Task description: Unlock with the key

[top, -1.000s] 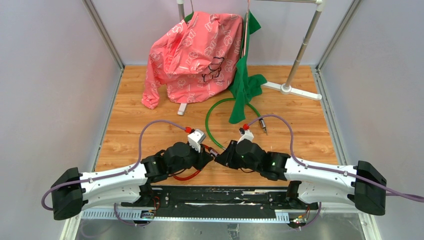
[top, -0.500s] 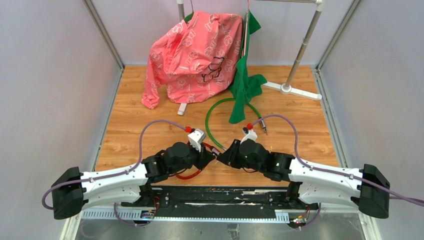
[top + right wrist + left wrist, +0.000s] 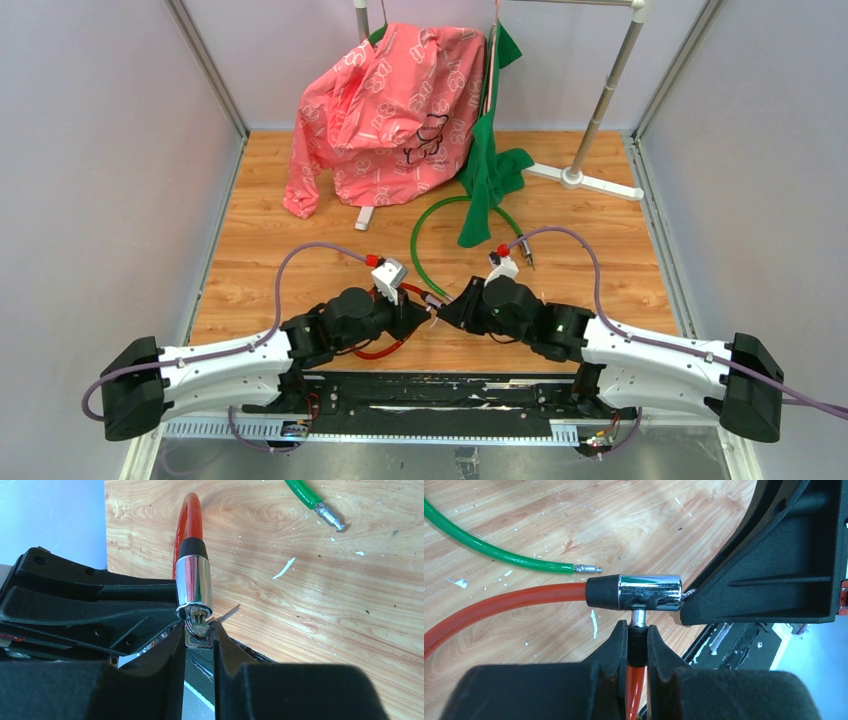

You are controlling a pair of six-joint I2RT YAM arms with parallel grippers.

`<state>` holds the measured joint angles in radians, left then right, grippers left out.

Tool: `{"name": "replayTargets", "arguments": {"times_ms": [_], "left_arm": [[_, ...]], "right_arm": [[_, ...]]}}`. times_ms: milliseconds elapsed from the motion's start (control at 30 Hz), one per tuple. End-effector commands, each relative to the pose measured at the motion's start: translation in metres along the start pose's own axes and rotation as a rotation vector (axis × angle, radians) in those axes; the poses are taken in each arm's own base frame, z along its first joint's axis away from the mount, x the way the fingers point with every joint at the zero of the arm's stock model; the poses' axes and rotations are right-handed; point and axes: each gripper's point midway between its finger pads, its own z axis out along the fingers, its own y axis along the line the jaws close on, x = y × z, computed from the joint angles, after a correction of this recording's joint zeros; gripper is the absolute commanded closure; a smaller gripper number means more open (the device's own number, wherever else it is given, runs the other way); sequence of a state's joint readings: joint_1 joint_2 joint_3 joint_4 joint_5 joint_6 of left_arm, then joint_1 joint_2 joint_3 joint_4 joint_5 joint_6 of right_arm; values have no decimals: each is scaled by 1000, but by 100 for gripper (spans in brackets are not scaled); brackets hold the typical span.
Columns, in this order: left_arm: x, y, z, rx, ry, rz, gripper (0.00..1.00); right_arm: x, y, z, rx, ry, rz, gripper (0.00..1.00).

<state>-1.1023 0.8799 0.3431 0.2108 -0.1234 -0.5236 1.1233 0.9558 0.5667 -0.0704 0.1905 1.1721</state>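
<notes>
lock: orange-red cable lock (image 3: 499, 602), chrome barrel (image 3: 649, 592), near-centre of wooden bench (image 3: 574, 520) | left tool (image 3: 638, 630): clamped on lock's pin-end cable | right tool (image 3: 198, 630): pinching small metal key (image 3: 198, 639), seated in barrel | remaining, by my reading: turn key, pull pin out

A pink jacket (image 3: 385, 110) and a green garment (image 3: 488, 170) on a clothes rack (image 3: 610, 85) block the far middle of the bench (image 3: 260, 250); the rack's white foot (image 3: 585, 180) sits far right. A green cable (image 3: 420, 235) loops beyond the arms. Left gripper (image 3: 423, 311) and right gripper (image 3: 445, 309), jaws closed on the red cable lock (image 3: 650, 592) and its key (image 3: 198, 636), meet near middle, no gap between. Bare wood lies open left and right.
</notes>
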Motion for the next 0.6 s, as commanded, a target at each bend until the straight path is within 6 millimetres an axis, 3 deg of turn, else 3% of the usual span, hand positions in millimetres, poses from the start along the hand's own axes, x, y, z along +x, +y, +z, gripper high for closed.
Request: {"name": "replayTargets", "arguments": {"times_ms": [0,367,567], "left_arm": [[4,-5,-7,32,3,7,100],[8,6,-13,-36,39,-1,100],[11,-11,-14,53,78,15,100]], "right_arm": [[-28,-38,1,148,-130,-22,100],[-33,-42,2,162,-140,-36,100],[-40,-45,4,180,-158,-45,100]]}}
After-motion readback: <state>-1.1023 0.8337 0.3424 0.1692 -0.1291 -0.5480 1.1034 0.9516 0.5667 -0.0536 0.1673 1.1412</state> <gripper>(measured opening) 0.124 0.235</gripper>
